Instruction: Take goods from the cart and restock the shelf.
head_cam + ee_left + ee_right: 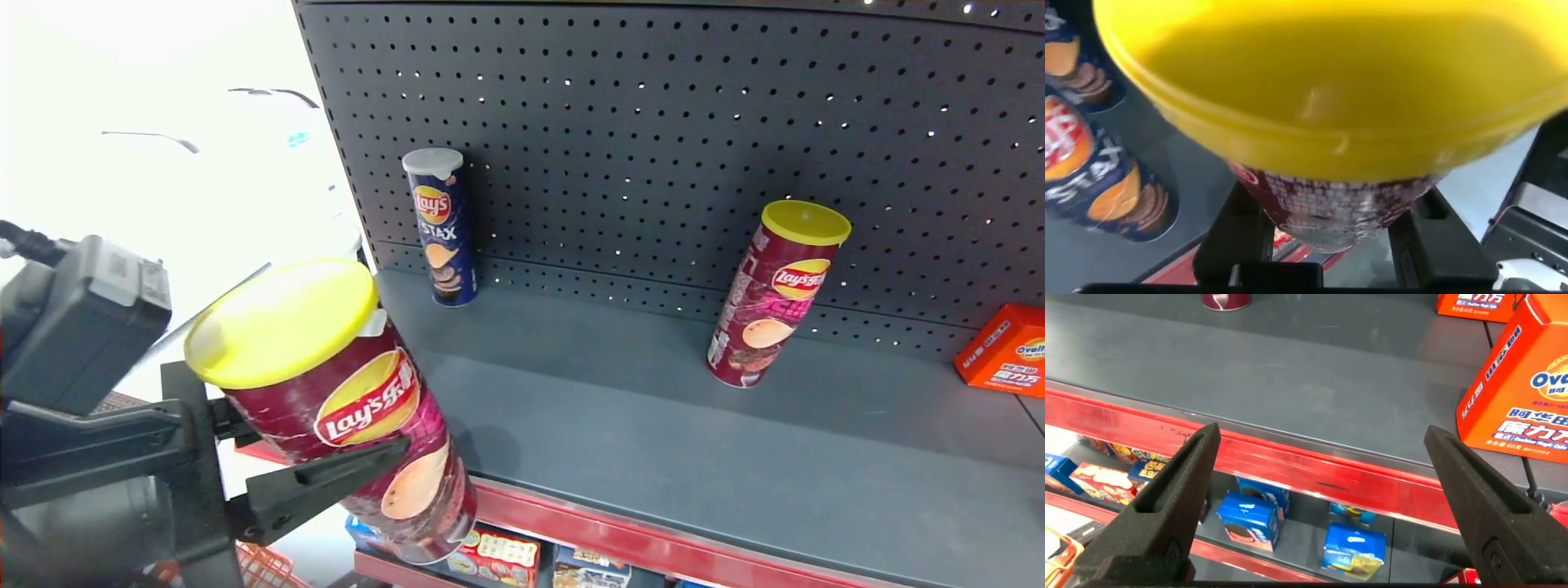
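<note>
The left gripper's (326,437) two black fingers (326,482) are closed around the middle of a maroon cardboard crisp tube with a yellow plastic lid (359,400), one finger across its front and the other behind it. In the left wrist view the same fingers (1237,241) press on both sides of the tube's body (1339,204), below the broad lid. The tube is held tilted in the air, with its lid toward the upper left. Its base hangs in front of the red front lip (653,539) at the left end of the grey metal shelf board (653,425).

The right gripper's (1323,457) black wedge-shaped fingers (1176,498) are spread wide with nothing between them. They hang just outside the red lip (1315,461), beside an orange cardboard box (1527,384) that stands on the board.

On the board a second maroon crisp tube with a yellow lid (775,294) stands right of centre, near the dark perforated back panel (653,122). A dark blue crisp tube with a grey lid (441,229) stands upright at the back left, against the panel and well apart from it. An orange box (1004,351) sits at the far right.

Small blue cartons (1249,518) sit on the shelf below. A corner of an orange-red wire basket (265,567) is under the left arm
</note>
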{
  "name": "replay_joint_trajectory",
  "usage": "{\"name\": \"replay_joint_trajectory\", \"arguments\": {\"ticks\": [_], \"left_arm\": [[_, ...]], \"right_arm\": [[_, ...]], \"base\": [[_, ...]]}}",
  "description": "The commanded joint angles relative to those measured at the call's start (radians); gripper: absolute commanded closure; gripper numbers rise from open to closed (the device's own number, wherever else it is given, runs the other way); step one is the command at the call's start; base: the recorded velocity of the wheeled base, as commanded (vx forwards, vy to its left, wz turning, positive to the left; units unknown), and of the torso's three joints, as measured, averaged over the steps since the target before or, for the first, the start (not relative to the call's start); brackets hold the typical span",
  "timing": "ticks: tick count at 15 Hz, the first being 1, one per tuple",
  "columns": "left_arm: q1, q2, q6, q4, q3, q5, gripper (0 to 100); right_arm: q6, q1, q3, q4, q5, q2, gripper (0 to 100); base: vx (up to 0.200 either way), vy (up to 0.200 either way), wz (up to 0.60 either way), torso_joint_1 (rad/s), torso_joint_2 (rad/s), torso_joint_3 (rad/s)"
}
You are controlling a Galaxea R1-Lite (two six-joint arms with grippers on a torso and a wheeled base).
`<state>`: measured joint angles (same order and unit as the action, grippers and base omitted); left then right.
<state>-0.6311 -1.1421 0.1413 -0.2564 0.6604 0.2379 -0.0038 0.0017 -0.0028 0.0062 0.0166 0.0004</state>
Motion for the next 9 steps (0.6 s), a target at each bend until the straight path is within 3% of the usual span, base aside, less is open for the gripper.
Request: {"name": "replay_joint_trajectory", "arguments": {"ticks": [1, 5, 7, 9], "left_arm": [[-0.004, -0.073, 0.001, -0.001, 0.018, 0.004, 100], [-0.004, -0.188, 0.008, -0.001, 0.117, 0.004, 100], [-0.016, -0.246, 0.041, 0.002, 0.169, 0.006, 100], [-0.022, -0.274, 0.049, 0.000, 0.171, 0.006, 100]], "right_arm": [[-0.001, 0.000, 0.000, 0.000, 0.000, 0.000, 0], [-0.001, 0.000, 0.001, 0.000, 0.000, 0.000, 0], [-0.001, 0.000, 0.000, 0.000, 0.000, 0.000, 0], [-0.001, 0.000, 0.000, 0.000, 0.000, 0.000, 0]], "base": [[0.000, 0.000, 0.00, 0.000, 0.00, 0.000], [0.000, 0.000, 0.00, 0.000, 0.00, 0.000], [0.000, 0.000, 0.00, 0.000, 0.00, 0.000], [0.000, 0.000, 0.00, 0.000, 0.00, 0.000]]}}
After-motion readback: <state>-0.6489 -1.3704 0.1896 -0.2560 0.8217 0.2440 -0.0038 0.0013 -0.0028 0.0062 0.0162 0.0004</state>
